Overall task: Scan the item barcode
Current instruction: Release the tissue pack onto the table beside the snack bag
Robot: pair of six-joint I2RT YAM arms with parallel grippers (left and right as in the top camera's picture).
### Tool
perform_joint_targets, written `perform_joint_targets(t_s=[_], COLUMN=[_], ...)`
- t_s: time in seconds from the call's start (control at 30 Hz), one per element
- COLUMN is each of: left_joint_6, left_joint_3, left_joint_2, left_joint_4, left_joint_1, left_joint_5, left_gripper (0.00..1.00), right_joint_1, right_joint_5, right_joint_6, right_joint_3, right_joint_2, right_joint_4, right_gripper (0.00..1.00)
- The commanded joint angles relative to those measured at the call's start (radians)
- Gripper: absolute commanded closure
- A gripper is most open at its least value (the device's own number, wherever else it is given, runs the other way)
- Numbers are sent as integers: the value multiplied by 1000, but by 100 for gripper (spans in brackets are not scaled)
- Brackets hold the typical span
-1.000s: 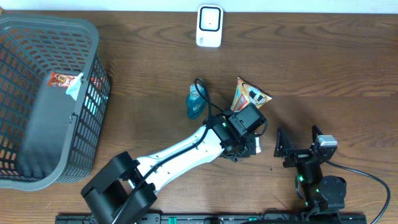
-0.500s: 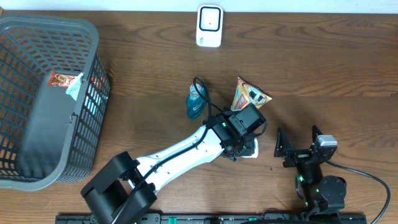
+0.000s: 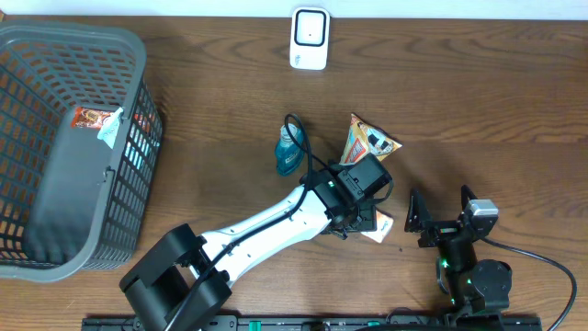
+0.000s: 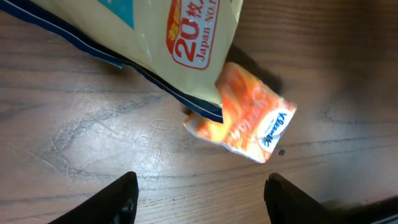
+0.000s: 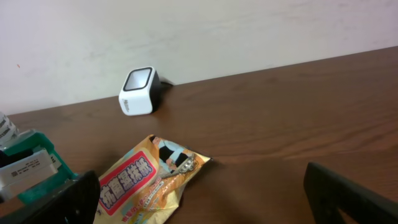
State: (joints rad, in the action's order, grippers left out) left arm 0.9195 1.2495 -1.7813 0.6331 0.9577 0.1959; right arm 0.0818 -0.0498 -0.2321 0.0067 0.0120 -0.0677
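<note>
A small orange and white tissue pack [image 4: 249, 121] lies flat on the wooden table, free of any grip; from overhead the pack [image 3: 378, 226] shows just right of my left gripper [image 3: 364, 219]. In the left wrist view my left gripper [image 4: 199, 199] is open above bare wood, the pack a little beyond its fingertips [image 4: 124, 193]. A cream pouch [image 4: 168, 43] overlaps the pack's far edge. The white barcode scanner [image 3: 310, 39] stands at the table's back edge. My right gripper [image 3: 439, 210] rests open near the front right, nothing between its fingers.
A grey mesh basket [image 3: 138, 64] at the left holds a red packet [image 3: 92, 117]. A blue bottle [image 3: 289, 152] and an orange wipes pouch [image 3: 366, 140] lie just behind the left wrist. The right wrist view shows the scanner [image 5: 138, 91] and pouch [image 5: 146, 183].
My left gripper has opened from nearly shut. The orange tissue pack it held now lies on the table, slightly right of the fingers. The right arm has not moved.
</note>
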Motion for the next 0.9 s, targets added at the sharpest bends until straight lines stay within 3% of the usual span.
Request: perform_joint_targets(t_s=[0.0, 0.37, 0.53, 0.7, 0.87], left_joint_6=[-15, -243, -443, -602, -616], left_joint_3=[-2, 0, 11, 59, 129], left_joint_2=[37, 197, 305, 445, 609], left_joint_4=[11, 28, 34, 60, 101], left_joint_1=[-1, -6, -55, -153, -336], left_joint_5=[-33, -157, -163, -168, -309], left_gripper=[34, 9, 0, 2, 2], right_joint_1=[-5, -5, -5, -5, -5], right_joint_5=[-2, -2, -2, -2, -2], right_joint_6=[9, 9, 9, 9, 9], right_joint_3=[-1, -1, -1, -1, -1], right_joint_2=[-6, -6, -6, -6, -6], right_joint_4=[-4, -4, -4, -4, -4], right_gripper=[1, 1, 1, 1, 1])
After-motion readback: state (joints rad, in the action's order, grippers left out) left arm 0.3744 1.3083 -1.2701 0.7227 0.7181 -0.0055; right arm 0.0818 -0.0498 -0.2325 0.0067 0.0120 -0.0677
